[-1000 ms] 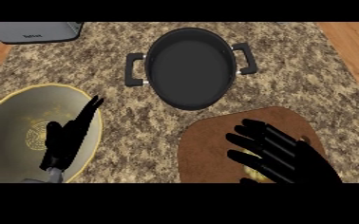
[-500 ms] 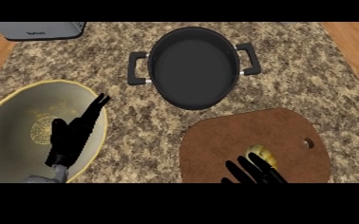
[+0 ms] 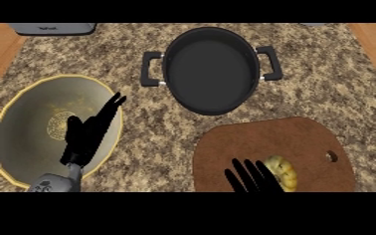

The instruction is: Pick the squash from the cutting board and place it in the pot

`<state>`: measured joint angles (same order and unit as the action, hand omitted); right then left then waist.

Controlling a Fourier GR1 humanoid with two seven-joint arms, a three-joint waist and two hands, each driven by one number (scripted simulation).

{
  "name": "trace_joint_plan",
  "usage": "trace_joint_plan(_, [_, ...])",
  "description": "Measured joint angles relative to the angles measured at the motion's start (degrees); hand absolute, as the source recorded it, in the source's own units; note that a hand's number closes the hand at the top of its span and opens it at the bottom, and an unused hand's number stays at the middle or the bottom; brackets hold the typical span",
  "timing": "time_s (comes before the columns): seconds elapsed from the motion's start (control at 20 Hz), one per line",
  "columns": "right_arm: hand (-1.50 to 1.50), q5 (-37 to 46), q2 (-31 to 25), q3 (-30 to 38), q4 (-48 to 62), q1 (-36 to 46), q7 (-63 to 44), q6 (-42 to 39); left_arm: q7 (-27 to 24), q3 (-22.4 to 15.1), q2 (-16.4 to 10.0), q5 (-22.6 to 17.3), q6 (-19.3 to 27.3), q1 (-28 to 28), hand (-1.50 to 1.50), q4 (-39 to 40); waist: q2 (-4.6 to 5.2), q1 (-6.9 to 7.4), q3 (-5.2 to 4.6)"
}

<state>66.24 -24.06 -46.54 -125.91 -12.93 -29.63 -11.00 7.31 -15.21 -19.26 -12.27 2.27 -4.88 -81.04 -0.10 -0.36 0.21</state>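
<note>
Ridged yellow squash (image 3: 283, 172) on rounded brown cutting board (image 3: 308, 139), below black oval pot (image 3: 211, 69). Right hand (image 3: 252, 181) splayed, empty, beside squash. Left hand (image 3: 85, 138) open, lower-left of pot.

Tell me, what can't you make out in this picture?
Head view:
Right hand: only fingers show; the lower edge cuts the rest.
Squash: left side hidden by those fingers; contact unclear.
Plate: partly covered by the left hand.
Grey appliance: cut by the top edge; label too small to read.
</note>
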Motion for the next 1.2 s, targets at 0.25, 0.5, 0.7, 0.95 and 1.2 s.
trace_joint_plan(0.25, [-1.50, -1.7, -1.1, 4.8, 3.3, 1.4, -0.3, -4.2, 0.1, 0.6, 0.9, 0.8, -0.9, -0.4, 0.00, 0.4, -0.05, 0.27, 0.09])
trace_joint_plan(0.5, [-1.50, -5.0, -3.5, 12.1, 3.5, 2.5, 4.7, -4.2, 0.1, 2.1, 1.6, 1.1, -3.0, 0.0, 0.00, 0.4, -0.06, 0.27, 0.03])
trace_joint_plan(0.7, [-1.50, -6.8, -5.0, 15.9, 1.6, 1.1, 8.3, -3.9, -0.6, 2.7, 2.9, 2.9, -3.4, -0.3, 0.00, 1.3, -0.17, 0.24, 0.15])
trace_joint_plan(0.95, [-1.50, -13.5, -5.1, 20.7, 2.2, 0.5, 13.4, -5.2, -0.6, 3.5, 3.6, 3.5, -4.4, 0.1, 0.00, 1.1, -0.15, 0.26, 0.12])
trace_joint_plan(1.2, [-1.50, -20.7, -3.9, 24.3, 5.1, -0.1, 19.2, -5.6, 0.0, 3.9, 4.4, 4.6, -4.3, 0.1, 0.00, 0.9, -0.12, 0.32, 0.11])
